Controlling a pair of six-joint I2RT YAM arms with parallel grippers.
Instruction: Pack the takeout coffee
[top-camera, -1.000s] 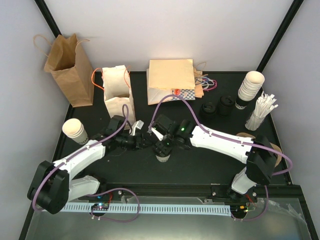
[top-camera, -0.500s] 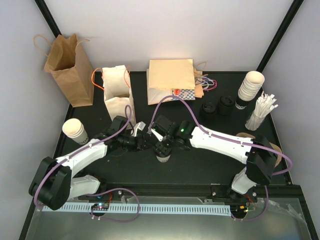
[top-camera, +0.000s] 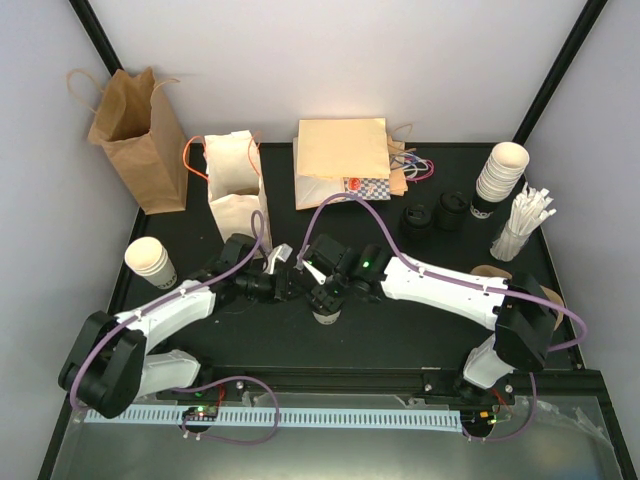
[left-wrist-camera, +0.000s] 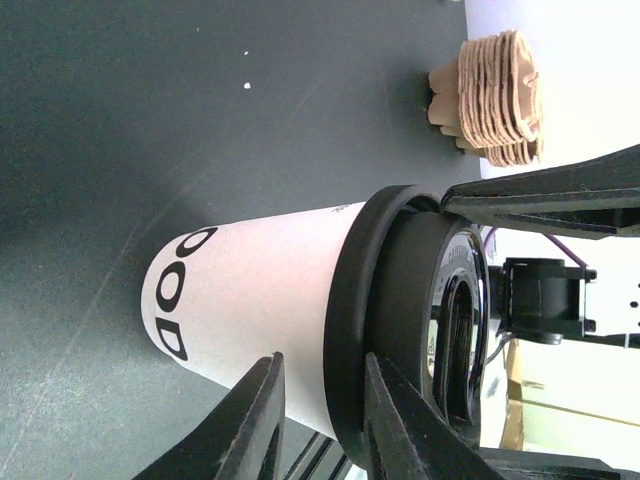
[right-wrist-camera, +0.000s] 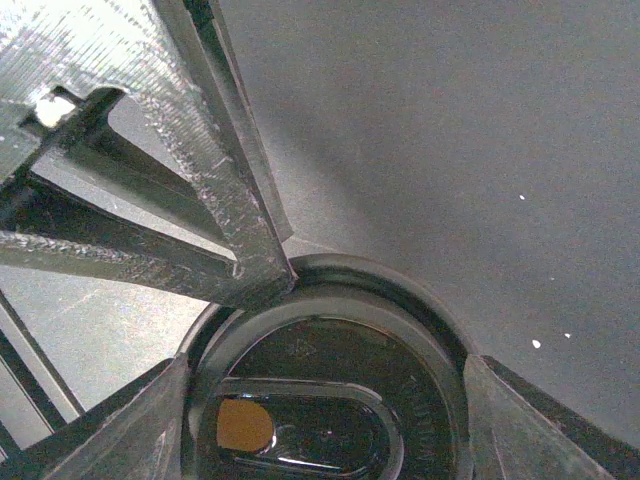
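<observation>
- 2 right fingers (right-wrist-camera: 520, 420) clamp the lid (right-wrist-camera: 330, 420) of the takeout coffee (top-camera: 325, 312), likely steadying it upright on the worktop (top-camera: 400, 330).
- 2 left fingers (left-wrist-camera: 250, 430) touch its rim; we cannot tell whether they grip.

Black table (top-camera: 400, 330). A lidded takeout coffee (left-wrist-camera: 260, 300) stands near its middle. A brown bag (top-camera: 135, 130), white bag (top-camera: 235, 185) and flat tan bag (top-camera: 340, 155) line the far edge. Black lids (top-camera: 450, 211), straws (top-camera: 522, 222) and a right cup stack (top-camera: 497, 175) sit by the far right corner, and a left cup stack (top-camera: 150, 262) by the left edge.
</observation>
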